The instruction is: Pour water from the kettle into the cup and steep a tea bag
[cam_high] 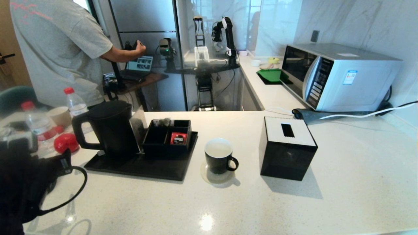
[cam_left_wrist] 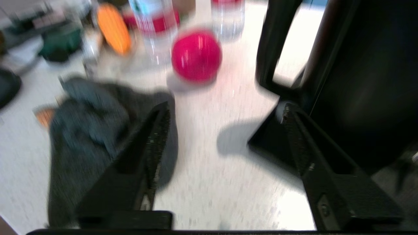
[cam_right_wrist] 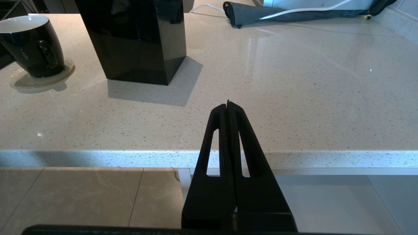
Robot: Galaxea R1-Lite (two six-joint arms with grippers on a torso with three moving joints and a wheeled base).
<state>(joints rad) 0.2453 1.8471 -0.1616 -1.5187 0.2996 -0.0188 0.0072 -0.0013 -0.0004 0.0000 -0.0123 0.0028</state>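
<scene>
Looking down from the head camera, I have my left gripper (cam_left_wrist: pixel 225 130) nearest to me at the left edge of the counter (cam_high: pixel 294 209), fingers spread wide with nothing between them. Through its wrist camera one finger (cam_left_wrist: pixel 153 140) sits over a crumpled dark grey cloth (cam_left_wrist: pixel 85 130), and the other finger (cam_left_wrist: pixel 313 153) is just beside the base of the kettle (cam_left_wrist: pixel 359 81), near the foot of its loop handle. I cannot tell whether that finger touches it.

My right gripper (cam_right_wrist: pixel 228 106) hangs off the near edge of the counter, fingers pressed together and holding nothing.

Farther in, the kettle (cam_high: pixel 111 125) stands upright on the black tray (cam_high: pixel 143 168), lid on, handle toward my left side. Just beside it on the same tray is a black compartment box (cam_high: pixel 168 137) with a red-wrapped sachet (cam_high: pixel 178 138) in one section. Small greyish items sit at the box's back edge; I cannot tell if one is the tea bag.

To the right of the tray, apart from it, the cup (cam_high: pixel 219 156) sits upright on a pale coaster (cam_high: pixel 215 179), ear handle toward my right. I cannot tell if it holds water. A black tissue box (cam_high: pixel 287 148) stands just beyond it to the right.

Left of the kettle lie a red ball (cam_high: pixel 66 143), two red-capped bottles (cam_high: pixel 75 102) and a paper cup (cam_high: pixel 59 116). At the far right sits a microwave (cam_high: pixel 339 76).
</scene>
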